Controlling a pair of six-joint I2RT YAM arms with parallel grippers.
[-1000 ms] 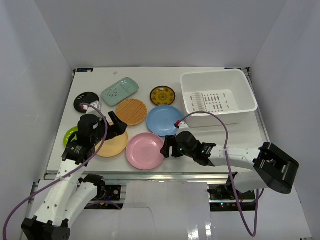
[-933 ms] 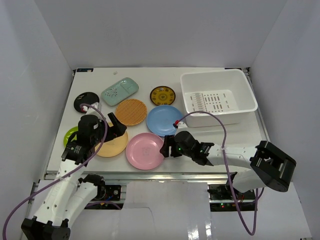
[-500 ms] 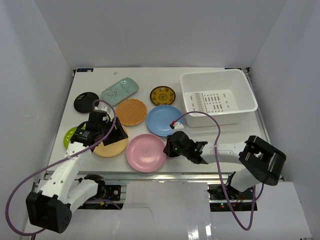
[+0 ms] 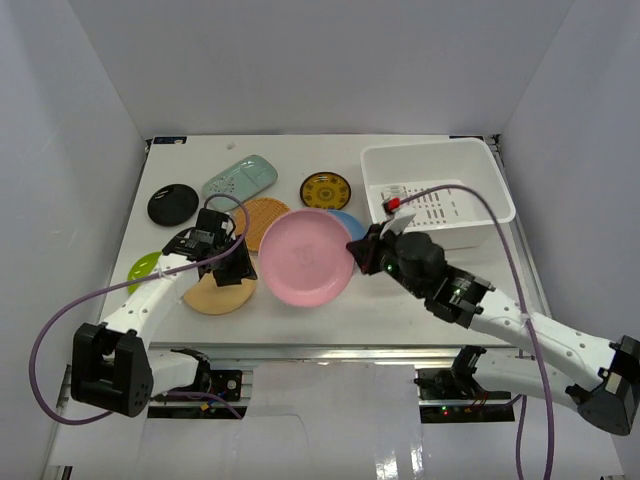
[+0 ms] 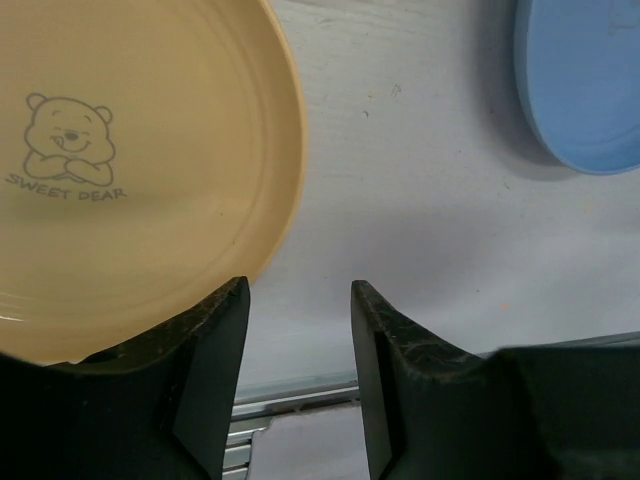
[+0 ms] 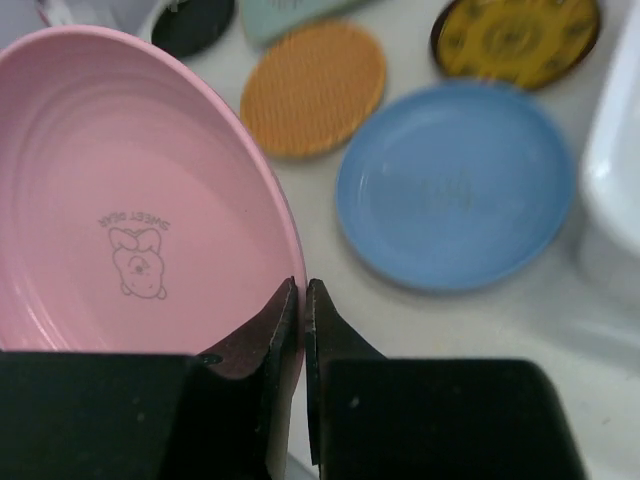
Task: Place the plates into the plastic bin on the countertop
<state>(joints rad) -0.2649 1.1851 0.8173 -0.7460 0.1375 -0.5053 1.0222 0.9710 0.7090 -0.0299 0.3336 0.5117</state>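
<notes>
My right gripper [image 4: 358, 252] [image 6: 303, 290] is shut on the right rim of the pink plate [image 4: 305, 258] [image 6: 120, 220] and holds it tilted above the countertop [image 4: 400, 290]. The pink plate partly hides the blue plate [image 4: 352, 222] [image 6: 455, 190]. My left gripper [image 4: 237, 268] [image 5: 300, 300] stands open at the right edge of the tan plate [image 4: 215, 295] [image 5: 130, 170]. Only bare table shows between its fingers. The white plastic bin [image 4: 430, 160] stands at the back right with nothing in it.
On the table behind lie the woven orange plate [image 4: 255, 215] [image 6: 313, 88], the yellow patterned plate [image 4: 326, 190] [image 6: 515, 35], the mint dotted plate [image 4: 240, 180] and the black plate [image 4: 173, 204]. The lime green plate [image 4: 145, 268] lies at the left edge. White walls stand on three sides.
My right gripper shut on the pink plate's rim and lifted it up and back, over the blue plate. My left gripper moved to the tan plate's right edge, its jaws narrowing.
</notes>
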